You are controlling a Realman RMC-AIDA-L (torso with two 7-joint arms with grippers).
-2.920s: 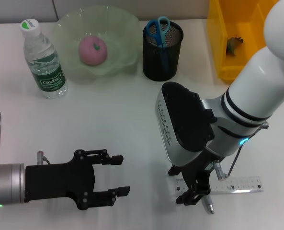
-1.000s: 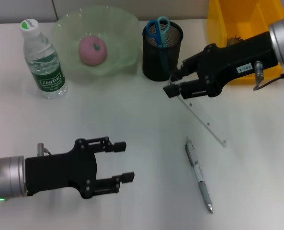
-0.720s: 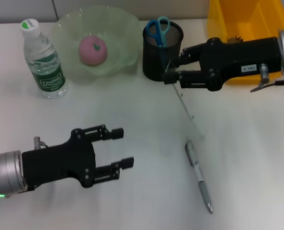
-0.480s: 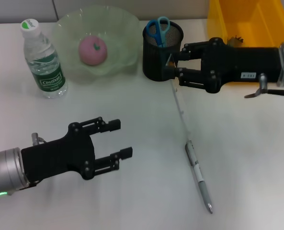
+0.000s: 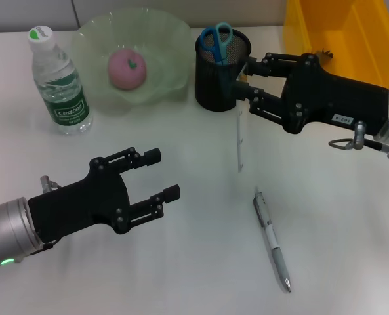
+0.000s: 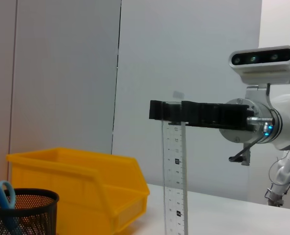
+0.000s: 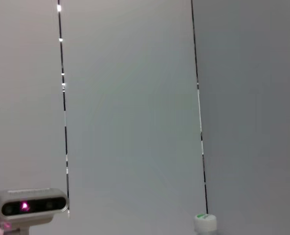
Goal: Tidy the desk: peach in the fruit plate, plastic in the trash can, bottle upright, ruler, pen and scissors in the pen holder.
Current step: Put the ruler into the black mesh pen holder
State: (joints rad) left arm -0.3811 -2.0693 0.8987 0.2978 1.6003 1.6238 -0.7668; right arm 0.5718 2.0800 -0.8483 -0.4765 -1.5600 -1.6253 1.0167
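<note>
Clear plastic is what the water bottle point(image 5: 58, 82) is made of, and it stands upright at the left of the white surface point(image 5: 181, 275), so that job looks done. Next to it the pink peach point(image 5: 127, 68) sits in the green fruit plate point(image 5: 168, 39).

Lower down, the left hand point(image 5: 160, 175) hovers over the surface with its fingers wide apart and nothing in them. It looks idle.

In the middle, the blue scissors point(image 5: 216, 38) stand in the black mesh pen holder point(image 5: 220, 85). Just beside the holder, the right hand point(image 5: 245, 83) pinches the top of the clear ruler point(image 5: 239, 139). The ruler hangs straight down, as the left wrist view shows too.

Here is what could go wrong. The ruler's low end hangs beside the cup, not over it. If the hand goes down now, the ruler may hit the rim or the surface and slip out. The ruler is thin and smooth, so the grip could slide. A bump could also tip the holder and spill the scissors.

The silver pen point(image 5: 271, 239) lies flat on the surface, well apart from the holder, not yet picked up. At the far right stands the yellow bin point(image 5: 361, 39).
</note>
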